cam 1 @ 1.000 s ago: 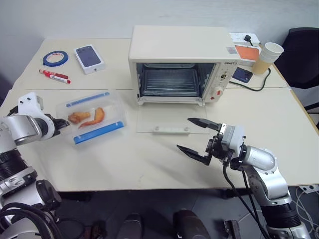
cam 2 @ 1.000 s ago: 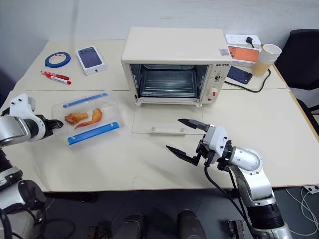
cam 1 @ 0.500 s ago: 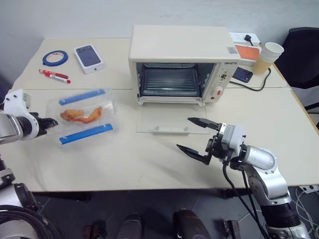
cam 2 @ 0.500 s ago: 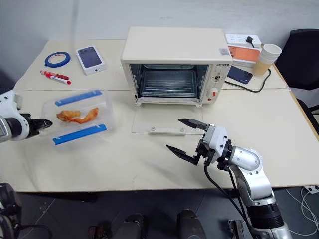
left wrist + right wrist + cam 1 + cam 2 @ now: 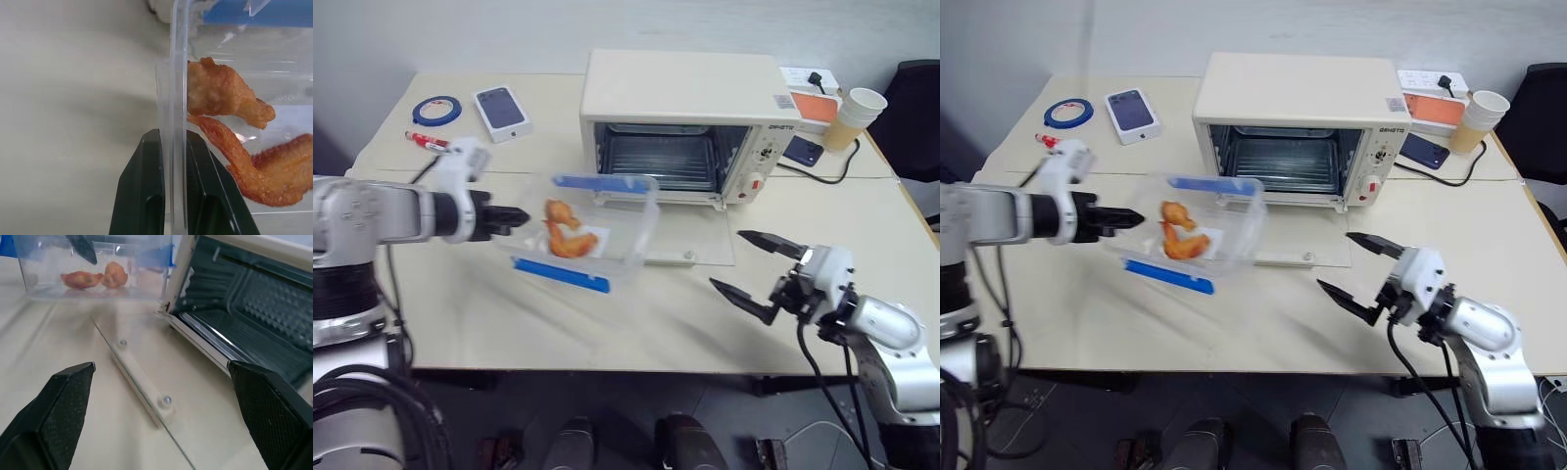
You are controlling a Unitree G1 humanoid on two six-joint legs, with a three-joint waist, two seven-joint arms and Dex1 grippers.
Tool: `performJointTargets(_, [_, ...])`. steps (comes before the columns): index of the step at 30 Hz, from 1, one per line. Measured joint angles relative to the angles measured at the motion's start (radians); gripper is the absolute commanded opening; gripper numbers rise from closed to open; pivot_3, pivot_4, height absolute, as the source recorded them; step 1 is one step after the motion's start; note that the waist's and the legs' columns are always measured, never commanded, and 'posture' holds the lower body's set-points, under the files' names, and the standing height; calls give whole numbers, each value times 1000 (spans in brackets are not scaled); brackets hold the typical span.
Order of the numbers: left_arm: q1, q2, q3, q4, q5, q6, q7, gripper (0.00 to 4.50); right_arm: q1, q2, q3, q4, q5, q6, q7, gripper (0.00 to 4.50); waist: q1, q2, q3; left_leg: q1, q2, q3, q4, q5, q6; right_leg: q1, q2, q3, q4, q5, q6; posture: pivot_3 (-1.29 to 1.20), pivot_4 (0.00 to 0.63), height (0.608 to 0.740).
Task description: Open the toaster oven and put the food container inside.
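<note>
Two grippers were seen over the cream table [image 5: 489,313]. The left gripper [image 5: 514,216] was clamped on the near end wall of the food container [image 5: 587,235], one black finger [image 5: 142,196] outside the clear wall and one inside, as shown in the left wrist view. The food container was held tilted above the table, extending away from the left gripper toward the toaster oven [image 5: 690,122], its far edge over the left part of the lowered glass door [image 5: 695,245]. Orange-brown food pieces [image 5: 563,230] were seen inside it. The right gripper [image 5: 754,269] was held with its fingers spread wide and nothing between them, the oven's open cavity and door lying ahead of it.
</note>
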Motion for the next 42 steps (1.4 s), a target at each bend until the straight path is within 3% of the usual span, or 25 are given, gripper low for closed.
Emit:
performJointTargets(5, [-106, -177, -28, 56, 96, 3, 107, 155, 111, 2, -45, -109, 0, 23, -58, 4500, -3, 0, 0, 0, 0, 4, 4, -1, 1, 0, 1, 0, 2, 0, 0, 0, 150, 740])
performJointTargets(22, [-178, -462, 20, 160, 290, -87, 204, 155, 197, 67, -41, -251, -24, 50, -213, 4500, 9, 0, 0, 0, -1, 4, 5, -1, 2, 0, 0, 0, 2, 0, 1, 0, 150, 740])
performJointTargets(23, [-178, -463, 10, 160, 297, -92, 202, 710, 196, 67, -37, -251, -25, 52, -216, 4500, 7, 0, 0, 1, -1, 4, 5, -1, 2, 0, 0, 0, 2, 0, 1, 0, 150, 740])
performJointTargets(25, [-178, -463, -6, 159, 303, -109, 195, 1002, 195, 67, -33, -251, -25, 57, -222, 4500, 5, 0, 0, 1, -1, 4, 5, -1, 2, 0, 0, 0, 2, 0, 0, 0, 150, 740])
performJointTargets(30, [-167, -458, -39, 159, 316, -123, 172, 2242, 189, 67, -24, -251, -25, 64, -233, 4500, 4, 0, 0, 1, 0, 4, 5, -1, 2, 0, 0, 0, 2, 0, 1, 0, 150, 740])
performJointTargets(36, [-165, -450, 1, 153, 312, -151, 139, 3611, 189, 67, -25, -251, -25, 64, -232, 4500, 5, 0, 0, 1, -1, 4, 5, -1, 2, 0, 0, 0, 2, 0, 0, 0, 150, 740])
performJointTargets(39, [-163, -397, 35, 144, 278, -223, 60, 3611, 188, 57, -33, -250, -21, 64, -226, 4500, 2, 0, 0, 1, 0, 4, 5, -1, 2, 0, 1, 0, 2, 0, 0, 0, 150, 740])
performJointTargets(42, [-146, -272, 49, 113, 203, -298, -121, 3611, 181, 38, -72, -247, 4, 72, -209, 4500, -1, 1, 0, 1, 1, 4, 4, -1, 1, 0, 1, -1, 2, 0, 0, 0, 150, 740])
